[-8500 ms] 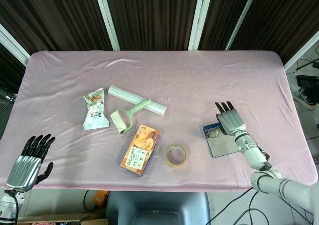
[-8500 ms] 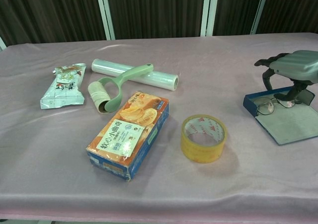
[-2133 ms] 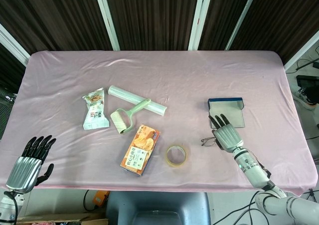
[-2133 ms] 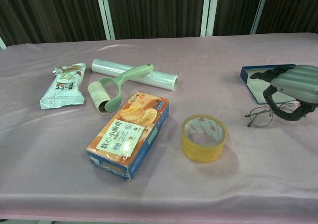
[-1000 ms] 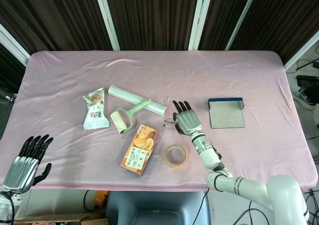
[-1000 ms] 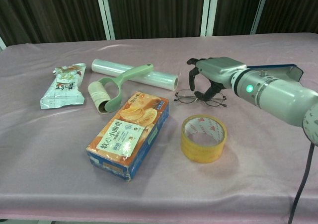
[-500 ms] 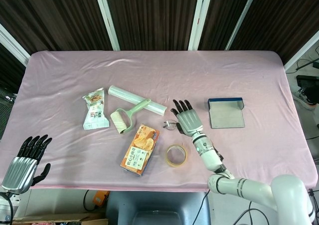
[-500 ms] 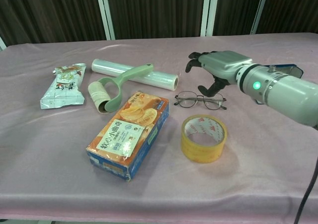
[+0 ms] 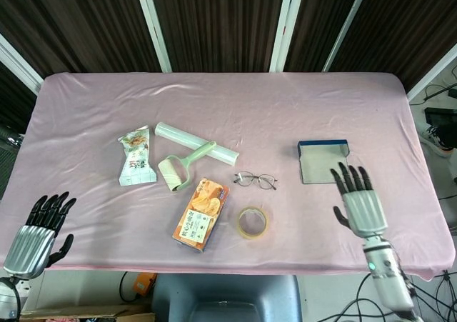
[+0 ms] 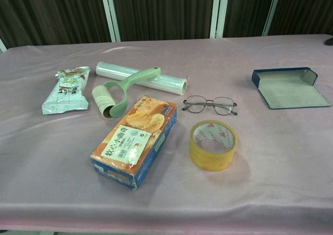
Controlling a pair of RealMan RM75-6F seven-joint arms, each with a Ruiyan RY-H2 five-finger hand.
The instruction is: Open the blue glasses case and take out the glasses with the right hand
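Change: the right hand [image 9: 360, 209] is no longer over the glasses [image 9: 255, 180]; half a second ago it was spread just above them, and it is now withdrawn to the near right edge of the table [image 9: 300, 101].
Right hand: fingers spread and nothing held.
Left hand [image 9: 34, 235]: fingers extended, nothing held, at the near left corner.
Glasses: laid flat on the cloth, well to the left of the right hand, beside the tape roll [image 9: 252, 222].
Case: the blue glasses case [image 9: 323, 161] is seen open and emptied, just ahead of the right hand.
Task reading: removal is judged complete.
Count: one pair of glasses, one case, one tape roll, one snack box [image 9: 201, 213], one lint roller [image 9: 181, 166], one film roll [image 9: 196, 143], one packet [image 9: 136, 157].
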